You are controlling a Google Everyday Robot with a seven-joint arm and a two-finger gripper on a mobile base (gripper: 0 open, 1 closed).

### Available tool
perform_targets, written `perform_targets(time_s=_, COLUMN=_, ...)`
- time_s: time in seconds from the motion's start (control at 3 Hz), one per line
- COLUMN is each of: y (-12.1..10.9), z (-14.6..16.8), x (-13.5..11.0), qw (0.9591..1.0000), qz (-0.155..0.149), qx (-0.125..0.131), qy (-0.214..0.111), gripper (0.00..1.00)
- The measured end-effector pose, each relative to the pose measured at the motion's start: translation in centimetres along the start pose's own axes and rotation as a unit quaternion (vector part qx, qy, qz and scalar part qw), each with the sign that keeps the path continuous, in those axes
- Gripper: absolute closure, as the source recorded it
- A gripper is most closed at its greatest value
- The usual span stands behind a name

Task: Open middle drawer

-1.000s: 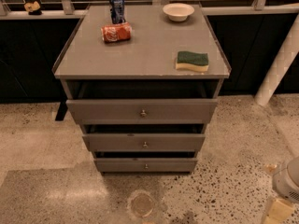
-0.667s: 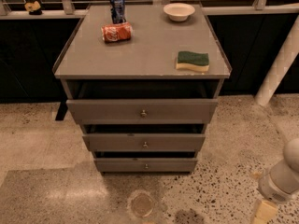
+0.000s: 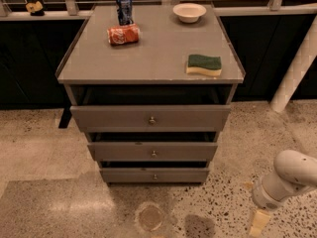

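Note:
The grey cabinet [image 3: 148, 58] has three flat-fronted drawers stacked under its top. The middle drawer [image 3: 124, 151] is the mid-sized front, with one small round metal knob [image 3: 154, 153] at its centre. The top drawer [image 3: 109, 118] is above it and the bottom drawer [image 3: 129, 175] below, with a dark gap above each front. My gripper [image 3: 259, 223] is low at the right, near the floor, at the end of the white arm [image 3: 287, 180]. It is well to the right of the drawer and below it, not touching the cabinet.
On the cabinet top are an upright blue can [image 3: 124, 8], a red can on its side [image 3: 123, 34], a white bowl [image 3: 189, 12] and a green-and-yellow sponge [image 3: 204, 65]. A white post [image 3: 297, 68] slants at the right. Speckled floor lies in front, with a round mark [image 3: 150, 217].
The arm has come to the left from the bottom right corner, and more of it shows now. The drawers and the things on top have not moved.

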State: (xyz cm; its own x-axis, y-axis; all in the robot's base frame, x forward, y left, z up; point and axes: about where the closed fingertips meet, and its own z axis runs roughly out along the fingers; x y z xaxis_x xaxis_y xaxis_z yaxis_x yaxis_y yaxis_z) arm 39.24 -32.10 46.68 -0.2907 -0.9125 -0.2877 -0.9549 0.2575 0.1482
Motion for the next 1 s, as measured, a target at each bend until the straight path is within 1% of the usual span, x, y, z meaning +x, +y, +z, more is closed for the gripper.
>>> perform_targets(time_s=0.33, y=0.0, z=0.1, x=-0.2, qw=1.0000, qz=-0.009, qx=-0.001, qy=-0.001, gripper=0.00)
perform_targets(time_s=0.67, y=-0.8, z=0.8, x=0.3, qw=0.9999, qz=-0.009, qx=-0.004, qy=-0.013, gripper=0.00)
perform_targets(time_s=1.0, y=-3.4, z=2.8, x=-1.7, qw=0.9987, qz=-0.043, qx=0.010, qy=-0.025, gripper=0.00)
